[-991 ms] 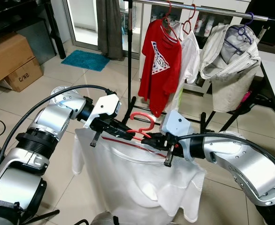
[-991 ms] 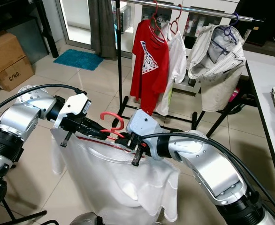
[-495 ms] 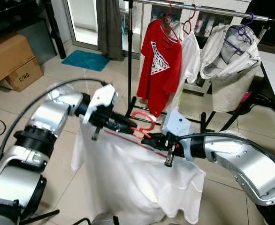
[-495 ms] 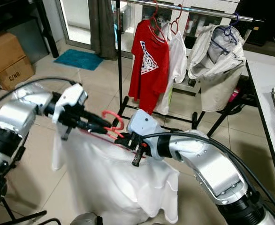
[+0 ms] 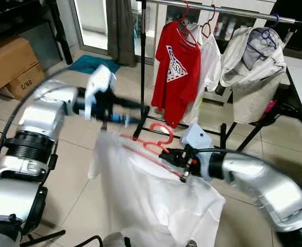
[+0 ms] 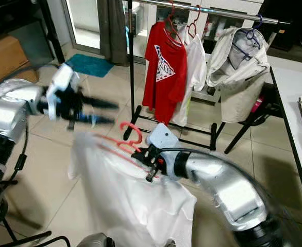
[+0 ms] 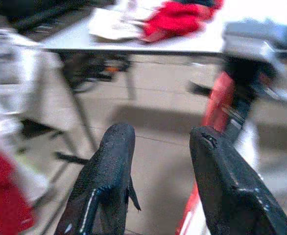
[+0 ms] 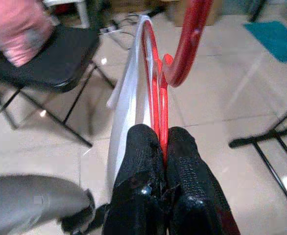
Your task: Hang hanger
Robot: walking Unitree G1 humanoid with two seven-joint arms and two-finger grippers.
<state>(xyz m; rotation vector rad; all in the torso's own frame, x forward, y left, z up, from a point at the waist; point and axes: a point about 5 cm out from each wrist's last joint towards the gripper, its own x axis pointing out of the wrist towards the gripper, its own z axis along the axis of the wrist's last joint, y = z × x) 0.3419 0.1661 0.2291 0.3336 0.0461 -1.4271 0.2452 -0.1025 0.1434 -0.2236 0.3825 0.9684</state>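
Observation:
A red hanger (image 5: 160, 135) carries a white shirt (image 5: 156, 200) that hangs low in front of me. My right gripper (image 5: 167, 155) is shut on the hanger's neck just under the hook, and the right wrist view shows the fingers (image 8: 138, 161) clamped on the red wire (image 8: 155, 93). The left gripper (image 5: 135, 113) is open and holds nothing. It is up and to the left of the hanger, apart from it, and blurred. Its two fingers (image 7: 109, 161) stand spread in the left wrist view. The clothes rail (image 5: 228, 10) runs across the top, beyond the hanger.
On the rail hang a red T-shirt (image 5: 174, 72), a white shirt (image 5: 208, 59) and a beige jacket (image 5: 251, 67). The rack's black post and foot (image 5: 141, 110) stand behind the hanger. Cardboard boxes (image 5: 9, 64) and a teal mat (image 5: 89, 63) lie left; a white table (image 6: 295, 98) right.
The left gripper let go of the hanger close to the hook, opened and swung up and to the left. The hanger now tilts down to the right, held by the right gripper alone.

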